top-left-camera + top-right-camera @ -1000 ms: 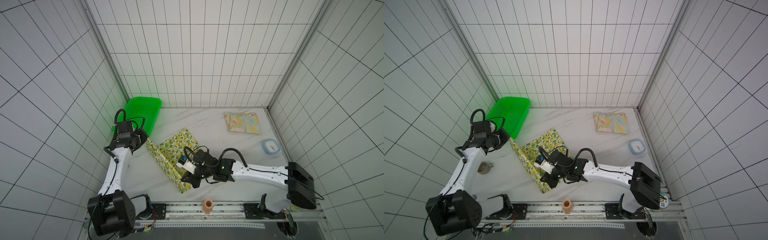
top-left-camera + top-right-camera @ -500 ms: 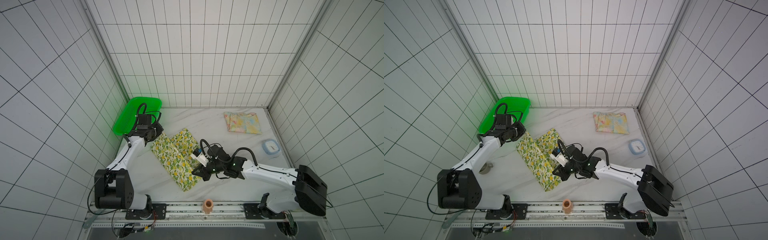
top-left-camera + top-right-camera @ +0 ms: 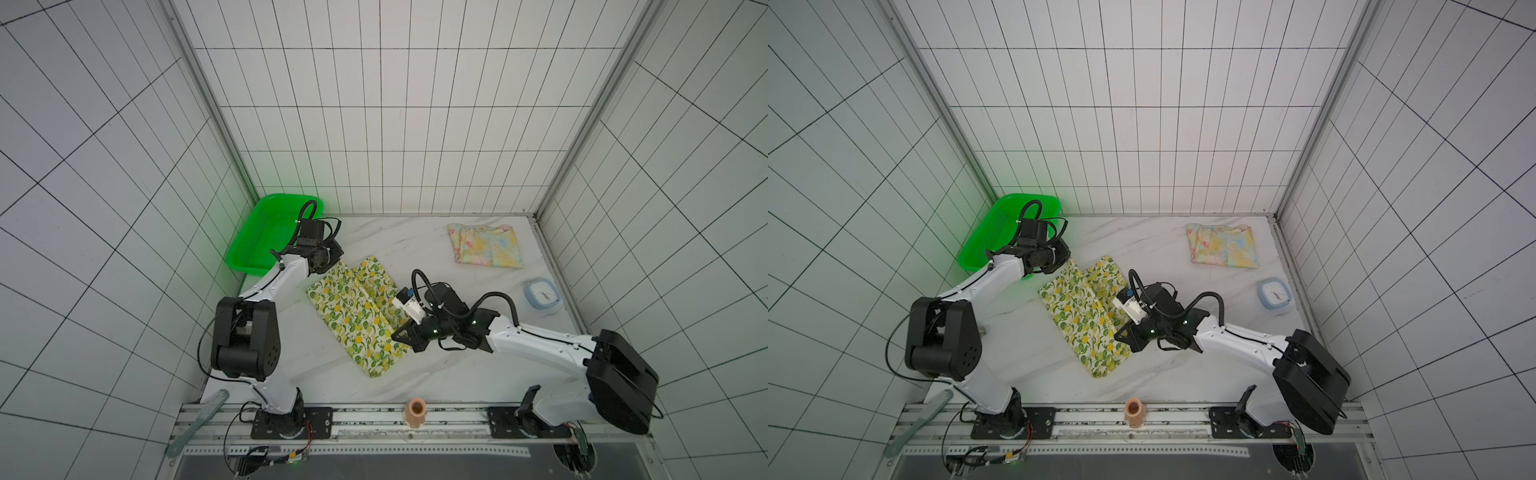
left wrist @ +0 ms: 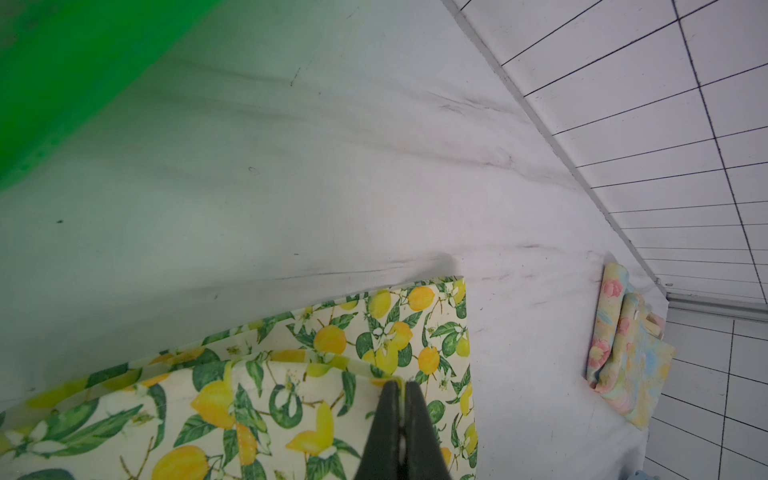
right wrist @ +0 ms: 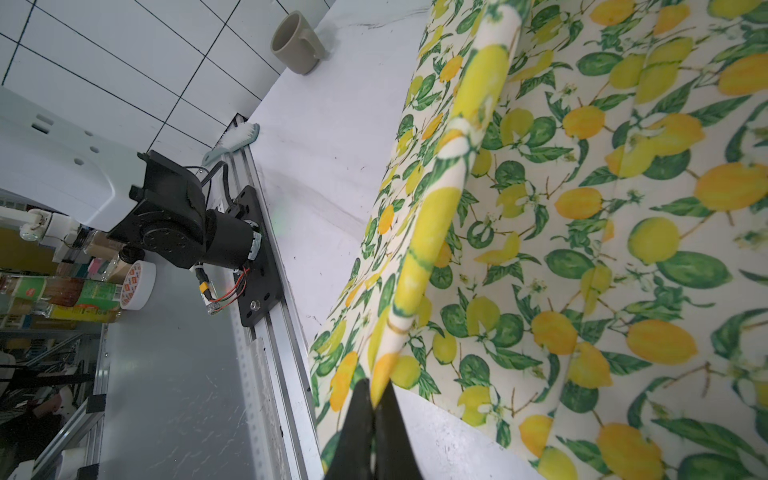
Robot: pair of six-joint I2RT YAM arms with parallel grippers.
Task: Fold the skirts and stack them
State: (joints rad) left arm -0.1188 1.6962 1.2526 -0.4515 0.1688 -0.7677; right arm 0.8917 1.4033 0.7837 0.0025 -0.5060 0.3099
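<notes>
The cream lemon-print skirt (image 3: 357, 320) (image 3: 1086, 318) lies mid-table, one layer doubled over itself. My left gripper (image 3: 337, 266) (image 3: 1069, 260) (image 4: 400, 384) is shut on the folded edge at the far corner of this skirt (image 4: 291, 395), next to the basket. My right gripper (image 3: 395, 332) (image 3: 1118, 333) (image 5: 375, 392) is shut on the near end of the same raised edge of the lemon skirt (image 5: 623, 208). The pastel yellow-blue skirt with pink flowers (image 3: 486, 246) (image 3: 1223, 246) (image 4: 623, 361) lies folded at the back right.
A bright green basket (image 3: 262, 237) (image 3: 988, 237) (image 4: 62, 62) stands at the back left. A pale blue clock (image 3: 542, 297) (image 3: 1275, 296) sits by the right wall. A grey mug (image 5: 297, 43) and a brush (image 3: 199, 419) (image 5: 232, 141) are front left; a peach cylinder (image 3: 415, 411) stands on the front rail.
Both grippers have moved to the right with the lemon skirt's edge, drawing one layer over the rest. The left arm swung to the right from the basket's near corner.
</notes>
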